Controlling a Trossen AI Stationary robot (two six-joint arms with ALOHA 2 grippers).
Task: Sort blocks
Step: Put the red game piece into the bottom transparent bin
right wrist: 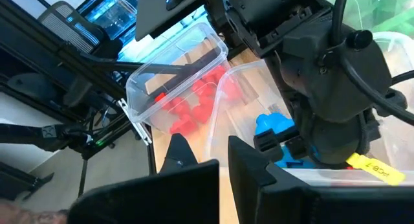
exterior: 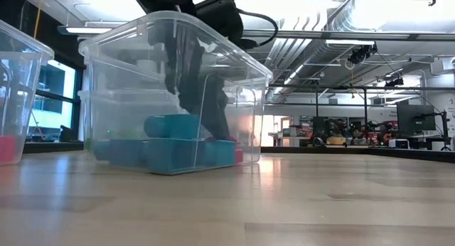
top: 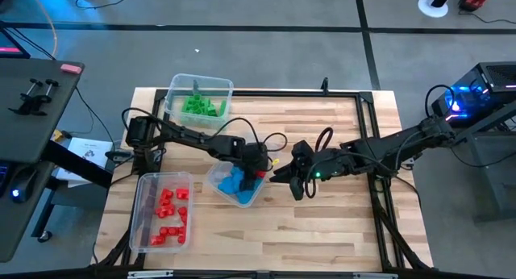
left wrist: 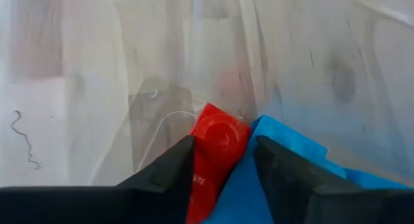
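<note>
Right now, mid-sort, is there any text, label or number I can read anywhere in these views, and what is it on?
Yellow tag on the left arm's wrist, seen in the right wrist view: dark printing, blurred, something like "CB7".
Red block between the left gripper fingers: a faint pale mark, illegible.
Paper sheet beside the table: print too small to read.
Nothing else legible.

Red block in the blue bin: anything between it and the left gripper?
Yes. The left gripper is down inside the bin of blue blocks, and the red block sits between its fingers, with part of a blue block between it and the right finger.
</note>
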